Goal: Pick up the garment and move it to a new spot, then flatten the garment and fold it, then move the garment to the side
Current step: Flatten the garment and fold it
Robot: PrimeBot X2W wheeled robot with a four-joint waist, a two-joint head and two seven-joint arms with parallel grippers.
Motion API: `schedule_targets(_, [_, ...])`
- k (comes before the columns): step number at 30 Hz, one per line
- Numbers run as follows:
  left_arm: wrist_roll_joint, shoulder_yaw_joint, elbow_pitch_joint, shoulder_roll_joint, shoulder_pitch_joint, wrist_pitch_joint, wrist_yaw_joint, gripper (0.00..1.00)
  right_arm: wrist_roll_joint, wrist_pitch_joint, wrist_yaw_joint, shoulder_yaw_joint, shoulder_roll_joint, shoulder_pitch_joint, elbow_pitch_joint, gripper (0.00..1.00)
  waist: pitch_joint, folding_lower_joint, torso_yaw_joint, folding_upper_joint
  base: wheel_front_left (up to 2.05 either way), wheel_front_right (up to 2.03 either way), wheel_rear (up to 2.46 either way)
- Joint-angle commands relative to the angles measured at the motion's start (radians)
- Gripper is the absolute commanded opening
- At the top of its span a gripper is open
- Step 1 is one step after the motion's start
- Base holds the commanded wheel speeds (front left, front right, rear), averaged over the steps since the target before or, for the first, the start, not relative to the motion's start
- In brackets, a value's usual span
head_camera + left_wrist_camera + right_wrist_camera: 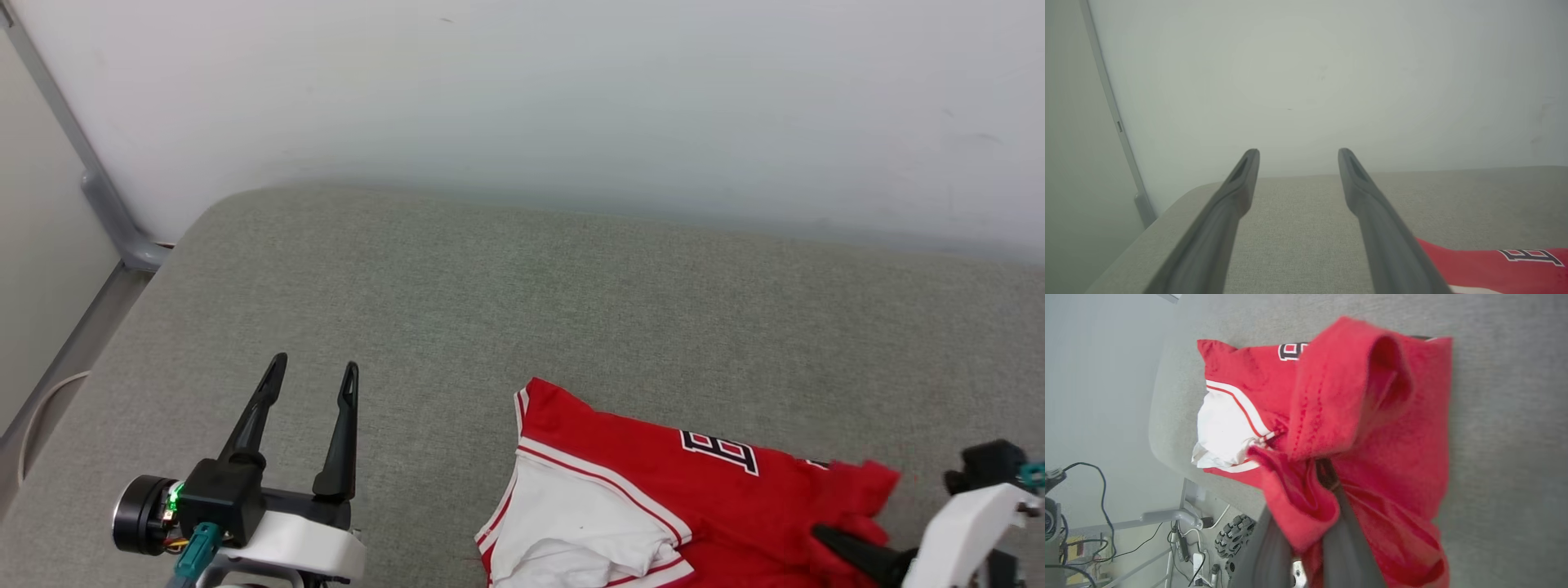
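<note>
- My right pincer (1327,477) is nearest, at the lower right; its two fingers are closed together on a bunched red fold of the shirt (694,490), and the cloth bunches round them, but a black fingertip shows
- My left pincer (315,362) hangs at the lower left above the table (490,286); its fingers stand wide apart with nothing between them; it is well apart from the shirt
- The shirt lies crumpled on the near right part of the table; its white sleeve (571,514) with striped trim is at the left end by the near edge; the black lettering (720,451) faces up further back
- Beyond the shirt the grey table is bare cloth, rounded at its far left corner
- Behind the table is a pale wall (571,82); a grey metal post (106,204) runs down it at the far left
</note>
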Motion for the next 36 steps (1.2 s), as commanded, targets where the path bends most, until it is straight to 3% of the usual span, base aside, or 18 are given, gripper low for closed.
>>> schedule_targets(1, [0.003, 0.004, -0.003, -0.002, 0.011, -0.002, -0.004, 1.0, 0.015, 0.015, -0.001, 0.003, 0.037, 0.011, -0.021, 0.0, -0.002, 0.0, 0.005, -0.0001, 0.0, 0.0, 0.0])
schedule_targets(6, [0.006, 0.01, -0.006, -0.005, 0.008, -0.002, -0.006, 1.0, 0.034, 0.061, -0.001, 0.026, 0.125, -0.019, -0.066, 0.0, 0.0, 0.0, 0.022, -0.0001, 0.0, 0.0, 0.0])
schedule_targets(11, [0.009, 0.021, -0.008, -0.003, -0.002, -0.002, -0.008, 1.0, 0.079, 0.048, -0.001, 0.071, 0.153, -0.06, -0.037, 0.0, 0.008, 0.0, 0.041, -0.0001, 0.0, 0.0, 0.0])
schedule_targets(15, [0.01, 0.025, -0.004, 0.0, -0.007, -0.002, -0.012, 1.0, 0.157, -0.029, -0.001, 0.167, 0.154, -0.089, 0.024, 0.0, 0.01, 0.0, 0.06, -0.0001, 0.0, 0.0, 0.0])
schedule_targets(25, [-0.001, 0.027, 0.017, -0.005, -0.014, -0.002, -0.016, 1.0, 0.18, -0.257, -0.001, 0.375, 0.153, -0.207, 0.234, 0.0, 0.016, 0.0, 0.099, -0.0001, 0.0, 0.0, 0.0])
schedule_targets(35, [0.002, 0.028, 0.017, -0.012, -0.024, -0.002, -0.019, 1.0, 0.137, -0.417, -0.001, 0.444, 0.153, -0.337, 0.463, 0.0, 0.029, 0.0, 0.134, -0.0001, 0.0, 0.0, 0.0])
schedule_targets(36, [0.001, 0.029, 0.016, -0.013, -0.023, -0.002, -0.019, 1.0, 0.131, -0.432, -0.001, 0.444, 0.153, -0.35, 0.489, 0.15, 0.031, 0.0, 0.136, -0.0001, 0.0, 0.0, 0.0])
